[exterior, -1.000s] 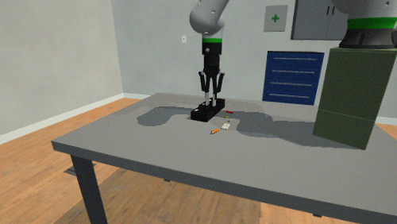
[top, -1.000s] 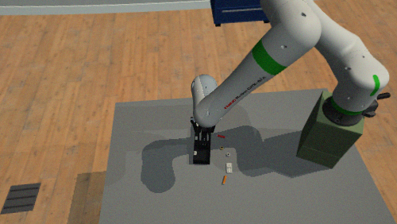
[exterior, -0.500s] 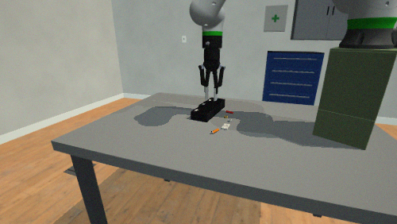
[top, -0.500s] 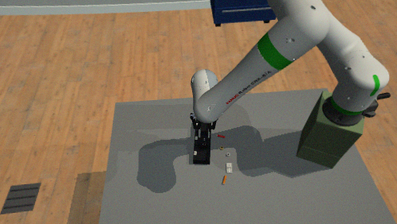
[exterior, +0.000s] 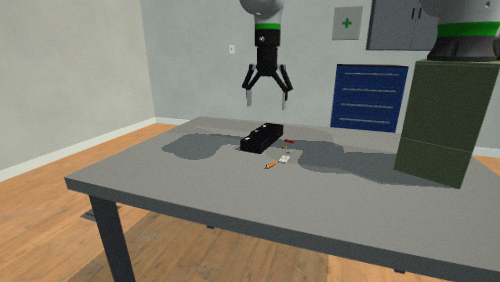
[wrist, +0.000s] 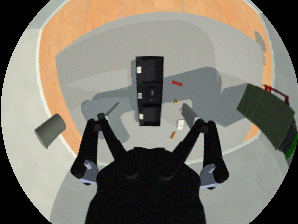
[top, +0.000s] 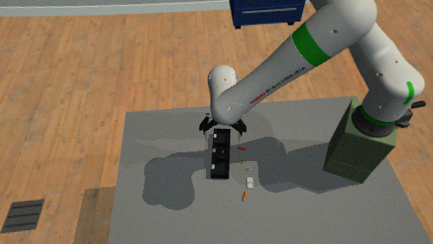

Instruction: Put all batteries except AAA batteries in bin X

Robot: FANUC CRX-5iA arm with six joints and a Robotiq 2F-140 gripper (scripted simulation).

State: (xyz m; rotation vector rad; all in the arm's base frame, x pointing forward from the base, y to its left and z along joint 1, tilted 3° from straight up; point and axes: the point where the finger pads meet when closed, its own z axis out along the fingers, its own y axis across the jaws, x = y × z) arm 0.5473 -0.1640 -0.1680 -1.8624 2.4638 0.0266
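Observation:
A black row of bins (top: 220,155) (exterior: 261,137) (wrist: 149,90) stands in the middle of the grey table (top: 173,216) (exterior: 210,185). Its marks are too small to read, and I cannot tell what lies inside. My gripper (top: 222,130) (exterior: 266,102) (wrist: 151,107) is wide open and empty, hanging high above the far end of the bins. To the right of the bins lie a red battery (top: 241,148) (exterior: 289,141) (wrist: 177,83), a small gold round cell (top: 241,161), a small grey piece (top: 248,168), a white block-shaped battery (top: 249,183) (exterior: 284,159) and an orange battery (top: 244,196) (exterior: 271,164) (wrist: 173,135).
The arm's green pedestal (top: 359,151) (exterior: 440,125) (wrist: 266,110) stands on the table's right side. A blue cabinet (top: 266,10) (exterior: 367,97) stands on the floor behind the table. The arm's link reaches over the table from the right.

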